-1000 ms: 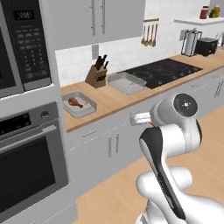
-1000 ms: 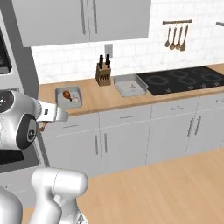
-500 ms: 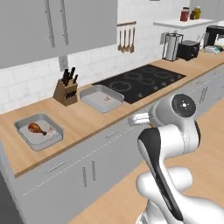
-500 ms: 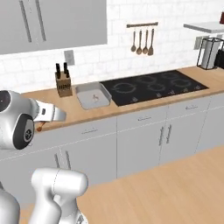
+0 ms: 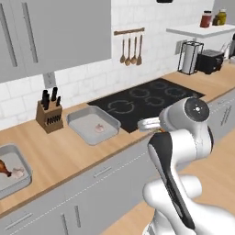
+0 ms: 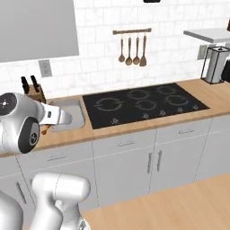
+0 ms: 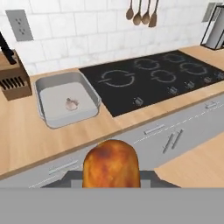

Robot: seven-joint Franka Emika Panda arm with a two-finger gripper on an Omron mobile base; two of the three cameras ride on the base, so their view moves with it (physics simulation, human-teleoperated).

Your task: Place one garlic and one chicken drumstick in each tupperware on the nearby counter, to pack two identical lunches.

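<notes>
A: What has changed over the last second?

B: The whole picture has slid sideways, so the base has driven; nothing on the counter (image 5: 69, 151) moved by itself. The oven front has gone from the left base view, and the black cooktop (image 6: 143, 104) now sits mid-frame.

A: Meaning for the task?

B: My reading: the robot is carrying the second drumstick toward the tray that lacks one.

A: Containers, left to right?

B: Far left in the left base view, the left tupperware (image 5: 20, 160) holds a drumstick (image 5: 4, 168) with a pale garlic bulb (image 5: 17, 172) just beside it. That lunch looks complete. Right of the knife block (image 5: 49, 117), the second tupperware (image 5: 79, 124) holds only one garlic (image 7: 71, 104), near its middle. No meat in it yet.

A: And the gripper?

B: Clenched on the other chicken drumstick (image 7: 111, 162), whose fat glossy end fills the near bottom of the hand view. The fingers themselves show on either side of it. It hangs over the cabinet fronts, nearer than the counter edge, and right of the second tray.

A: What remains?

B: One placement, I'd judge.
</notes>
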